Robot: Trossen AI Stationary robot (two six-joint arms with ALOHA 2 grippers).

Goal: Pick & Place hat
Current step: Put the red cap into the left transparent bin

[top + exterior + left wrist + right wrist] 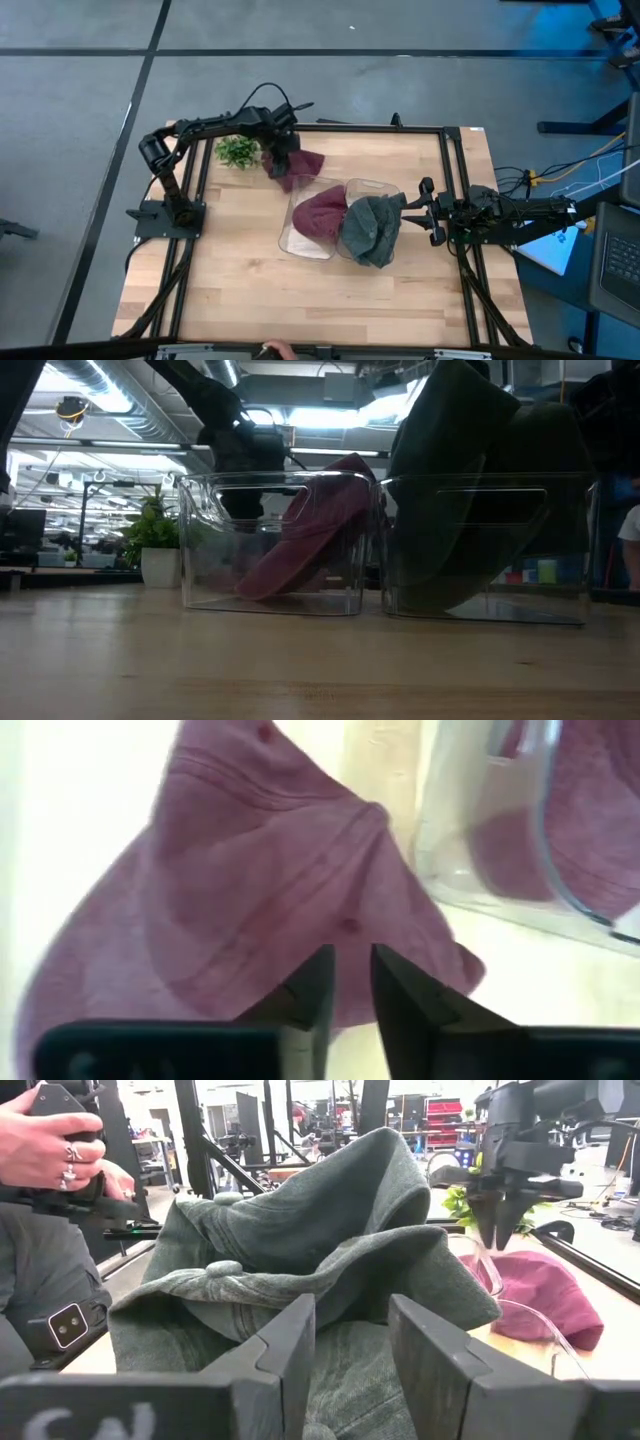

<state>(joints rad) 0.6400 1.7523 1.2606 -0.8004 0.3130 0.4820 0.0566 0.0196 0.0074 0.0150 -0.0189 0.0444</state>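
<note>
A maroon hat (303,163) (260,890) lies on the wooden table at its far side, just outside a clear bin (292,228). My left gripper (283,152) (350,982) hangs over this hat, pointing steeply down, its fingers a narrow gap apart with nothing between them. A second maroon hat (322,210) (310,530) leans inside that bin. A grey-green hat (372,228) (300,1250) is draped over the neighbouring clear bin (372,186). My right gripper (428,210) (350,1342) stands open and level at the table's right, right beside the grey-green hat.
A small potted plant (237,151) (155,545) stands at the far left, close to my left arm. The two bins fill the table's middle. Bare wood stretches along the near side (300,300). A person's hand (55,1145) holds a dark device beyond the table.
</note>
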